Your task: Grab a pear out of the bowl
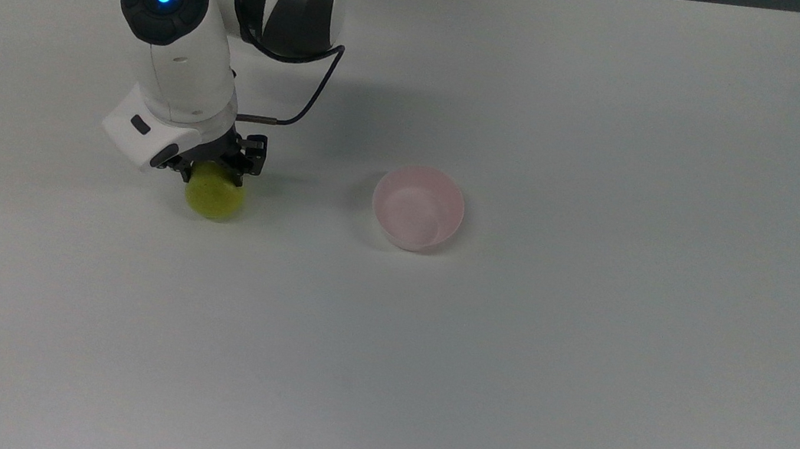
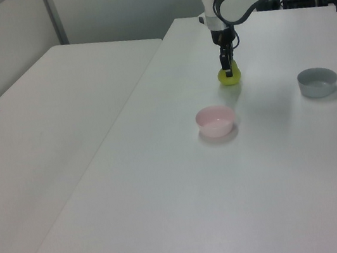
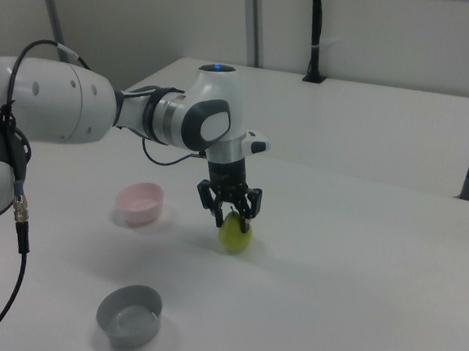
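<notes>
The pear (image 1: pixel 215 199) is pinched between the two fingers of the claw (image 1: pixel 220 171), which is pointed straight down from the arm's wrist. In the right view the fingers are seen closed on the narrower upper part of the fruit, so the wide base hangs directly below the claw and the long axis of the pear is judged to run roughly upright. In the left view the pear (image 2: pixel 229 76) sits at or just above the tabletop (image 1: pixel 583 357); whether its base is touching the surface cannot be told.

The pink bowl (image 1: pixel 418 207) stands apart from the pear, toward the top view's right, and its smooth inside is seen to hold nothing. The removal from the bowl is therefore judged complete, and the pear is now low over bare tabletop.

The controlling relation is vertical: the fruit lies beneath the claw, with the surface immediately under it. Any further lowering is limited by that surface. If the pear is released, its rounded base may allow it to roll.

Open room is available on every side. In the right view a grey bowl (image 3: pixel 128 316) stands well apart from the pear (image 3: pixel 234 234), nearer the camera, and the pink bowl (image 3: pixel 139 203) lies toward the right view's left. The tabletop edges are well away from the claw in all three views. The arm's black cable (image 1: pixel 309 89) hangs behind the wrist, apart from the fruit.
</notes>
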Robot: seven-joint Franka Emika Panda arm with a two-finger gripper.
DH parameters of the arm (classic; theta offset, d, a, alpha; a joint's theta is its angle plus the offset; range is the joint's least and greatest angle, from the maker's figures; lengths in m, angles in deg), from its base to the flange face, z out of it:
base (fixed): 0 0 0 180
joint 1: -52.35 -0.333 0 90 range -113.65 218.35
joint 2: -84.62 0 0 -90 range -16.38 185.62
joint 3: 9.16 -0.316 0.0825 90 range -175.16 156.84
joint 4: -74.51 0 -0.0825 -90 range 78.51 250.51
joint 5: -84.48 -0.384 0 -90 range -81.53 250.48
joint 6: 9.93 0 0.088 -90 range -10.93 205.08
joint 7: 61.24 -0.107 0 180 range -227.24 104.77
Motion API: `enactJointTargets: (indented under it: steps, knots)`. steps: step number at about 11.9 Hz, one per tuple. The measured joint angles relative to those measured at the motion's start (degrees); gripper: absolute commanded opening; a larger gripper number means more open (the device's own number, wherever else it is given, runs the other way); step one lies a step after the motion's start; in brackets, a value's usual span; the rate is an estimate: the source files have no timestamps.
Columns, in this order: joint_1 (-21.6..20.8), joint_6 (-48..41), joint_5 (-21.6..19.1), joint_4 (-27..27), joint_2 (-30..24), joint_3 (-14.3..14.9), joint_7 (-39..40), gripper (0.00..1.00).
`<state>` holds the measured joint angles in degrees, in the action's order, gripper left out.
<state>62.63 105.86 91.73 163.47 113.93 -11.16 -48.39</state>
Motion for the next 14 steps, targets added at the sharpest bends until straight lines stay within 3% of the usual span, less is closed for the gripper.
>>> enactJointTargets:
  steps: [1,2,4,5,10,14]
  knots:
    - [0.0,0.0,0.0,0.0,0.0,0.0,0.0,0.56]
    - [0.0,0.0,0.0,0.0,0.0,0.0,0.0,0.74]
    - [0.0,0.0,0.0,0.0,0.0,0.0,0.0,0.82]
    - [0.0,0.0,0.0,0.0,0.0,0.0,0.0,1.00]
    - [-0.1,0.0,0.0,-0.8,-0.4,0.0,0.0,1.00]
    - [-0.2,-4.9,0.0,-1.8,-7.2,-0.4,0.0,1.00]
